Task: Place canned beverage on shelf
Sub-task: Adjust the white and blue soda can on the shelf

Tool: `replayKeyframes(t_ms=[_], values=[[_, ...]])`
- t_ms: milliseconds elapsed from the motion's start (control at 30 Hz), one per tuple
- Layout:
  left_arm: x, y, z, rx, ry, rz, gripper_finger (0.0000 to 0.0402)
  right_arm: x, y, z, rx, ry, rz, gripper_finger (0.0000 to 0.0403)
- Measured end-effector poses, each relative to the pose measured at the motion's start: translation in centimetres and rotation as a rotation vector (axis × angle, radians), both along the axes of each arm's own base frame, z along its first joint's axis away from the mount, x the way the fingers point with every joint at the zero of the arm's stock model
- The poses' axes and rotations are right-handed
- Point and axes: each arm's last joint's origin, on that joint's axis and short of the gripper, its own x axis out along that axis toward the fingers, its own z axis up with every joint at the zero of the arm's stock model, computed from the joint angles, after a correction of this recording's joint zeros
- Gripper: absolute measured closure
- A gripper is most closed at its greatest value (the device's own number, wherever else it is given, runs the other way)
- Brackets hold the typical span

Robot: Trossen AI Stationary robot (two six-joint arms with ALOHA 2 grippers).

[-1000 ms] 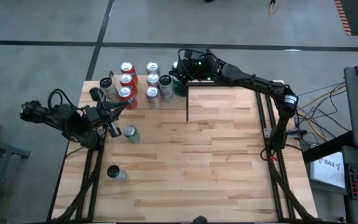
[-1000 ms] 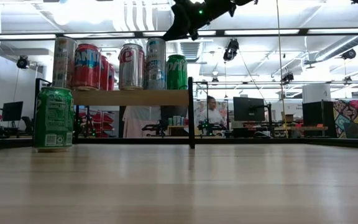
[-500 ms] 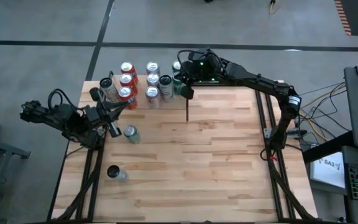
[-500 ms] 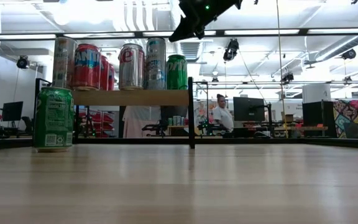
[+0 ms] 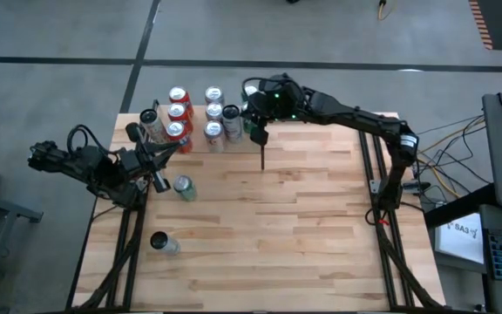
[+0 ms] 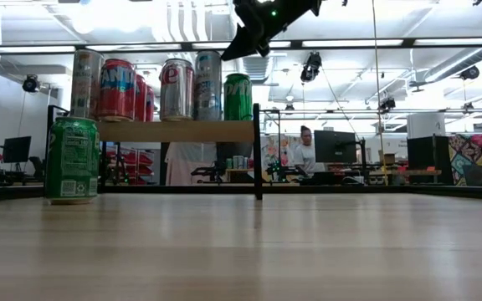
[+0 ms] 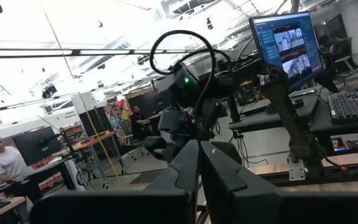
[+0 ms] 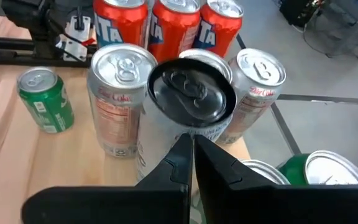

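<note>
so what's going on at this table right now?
Can-stocking run. The shelf at the table's far left already holds a cluster of cans, red, silver and green. The right gripper is shut and empty, hovering at the shelf's right end just above the cans. The left gripper is shut too, parked at the table's left edge. Two cans are not yet shelved: a green one and another nearer the front.

The high view looks straight down; the low view looks level across the tabletop [image 6: 308, 251]; both share the shelf [image 5: 200, 118].
</note>
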Motion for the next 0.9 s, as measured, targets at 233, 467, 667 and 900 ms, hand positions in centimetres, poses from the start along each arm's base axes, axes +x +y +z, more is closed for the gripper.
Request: replayKeyframes(t_ms=[233, 467, 667, 900], values=[[0.0, 0.0, 0.0, 0.000, 0.001, 0.000, 0.0402, 0.6, -0.1, -0.8, -0.001, 0.017, 0.007, 0.0394], [0.0, 0.0, 0.0, 0.000, 0.001, 0.000, 0.0402, 0.1, -0.1, -0.3, -0.085, 0.056, -0.077, 0.0394], [0.0, 0.0, 0.0, 0.000, 0.001, -0.001, 0.0402, 0.0, 0.0, 2.4, -0.140, -0.038, -0.080, 0.0394], [0.0, 0.0, 0.0, 0.000, 0.001, -0.001, 0.0402, 0.7, 0.9, 2.5, -0.090, -0.127, 0.027, 0.0394]])
